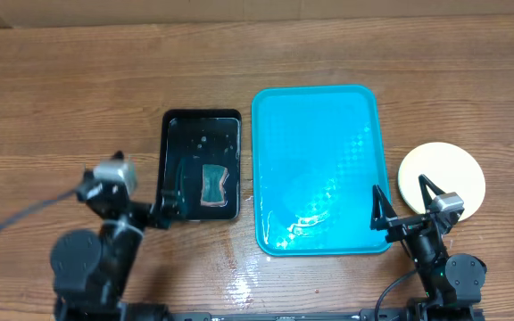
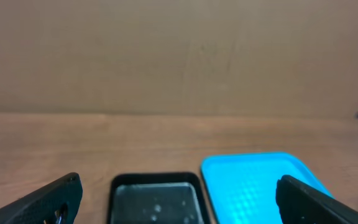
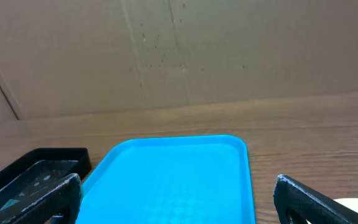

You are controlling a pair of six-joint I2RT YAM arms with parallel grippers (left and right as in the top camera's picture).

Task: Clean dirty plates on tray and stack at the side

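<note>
Hanging wide open and empty near the table's front edge: left gripper [image 1: 169,203] at the near-left corner of a water-filled black tray [image 1: 202,114] with a sponge [image 1: 212,185] soaking inside, right gripper [image 1: 400,192] by the turquoise tray [image 1: 315,116]'s near-right corner. Showing only a wet sheen on that tray. Sitting toward the table's right edge, just beside the tray: plates [image 1: 449,174], one pale top visible, count beneath untellable. Judged finished or nearly so.
</note>
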